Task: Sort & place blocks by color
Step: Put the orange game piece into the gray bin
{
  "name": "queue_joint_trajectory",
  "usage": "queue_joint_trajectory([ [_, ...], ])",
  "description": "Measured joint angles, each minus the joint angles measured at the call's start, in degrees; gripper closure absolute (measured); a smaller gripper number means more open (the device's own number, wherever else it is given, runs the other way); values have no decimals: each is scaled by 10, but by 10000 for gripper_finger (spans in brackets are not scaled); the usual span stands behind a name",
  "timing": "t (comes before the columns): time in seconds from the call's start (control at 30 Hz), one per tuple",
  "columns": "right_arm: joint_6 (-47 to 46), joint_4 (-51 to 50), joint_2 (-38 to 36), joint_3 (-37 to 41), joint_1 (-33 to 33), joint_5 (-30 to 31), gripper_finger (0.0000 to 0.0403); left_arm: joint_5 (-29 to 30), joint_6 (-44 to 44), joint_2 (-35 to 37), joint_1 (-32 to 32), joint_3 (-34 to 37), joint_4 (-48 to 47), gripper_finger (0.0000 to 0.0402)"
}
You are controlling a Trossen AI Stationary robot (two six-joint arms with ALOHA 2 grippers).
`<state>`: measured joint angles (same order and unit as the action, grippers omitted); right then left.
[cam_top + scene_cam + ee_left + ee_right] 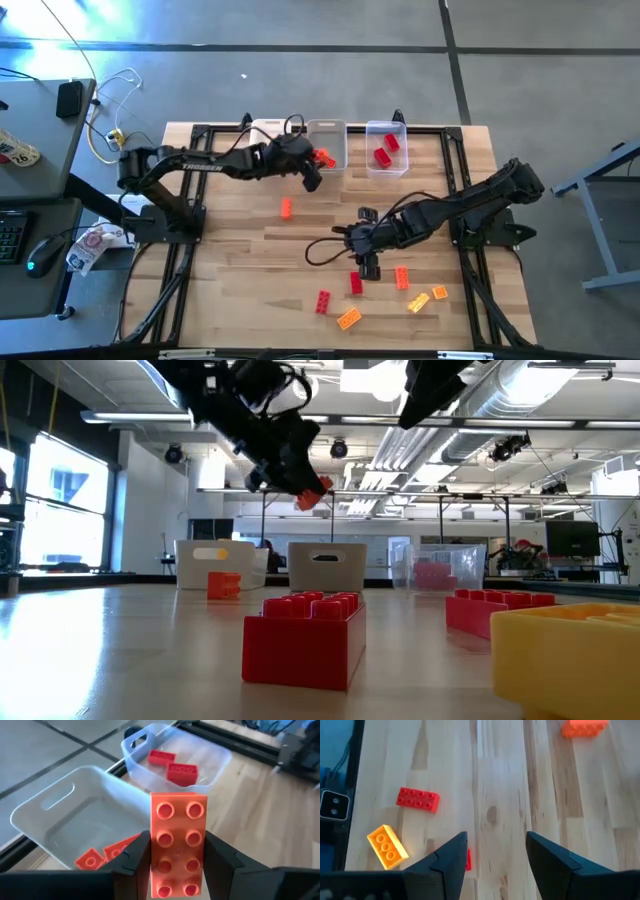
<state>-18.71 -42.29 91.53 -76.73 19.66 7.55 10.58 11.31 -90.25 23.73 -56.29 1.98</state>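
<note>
The left gripper [177, 870] reaches over the grey bin [45, 815], fingers clamping an orange-red block [179, 842], while the right gripper [495, 855] hovers spread and empty above the bench [500, 795].

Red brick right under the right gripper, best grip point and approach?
Come straight down from above. The red brick lies flat on the table, apart from the other bricks, so both long sides look free. Close the fingers across its short width, at mid-length. The right gripper is open and next to it; the wrist view shows only an edge of the brick, so centre first.
</note>
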Motion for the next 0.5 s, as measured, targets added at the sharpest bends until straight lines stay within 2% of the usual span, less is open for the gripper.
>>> queue_joint_trajectory([
  [0.27, 29, 15, 1, 0, 0, -20, 214, -57, 0, -56, 76, 0, 51, 286],
  [0.5, 36, 25, 31, 0, 7, -62, 214, -120, 3, -95, 120, 0, 99, 286],
])
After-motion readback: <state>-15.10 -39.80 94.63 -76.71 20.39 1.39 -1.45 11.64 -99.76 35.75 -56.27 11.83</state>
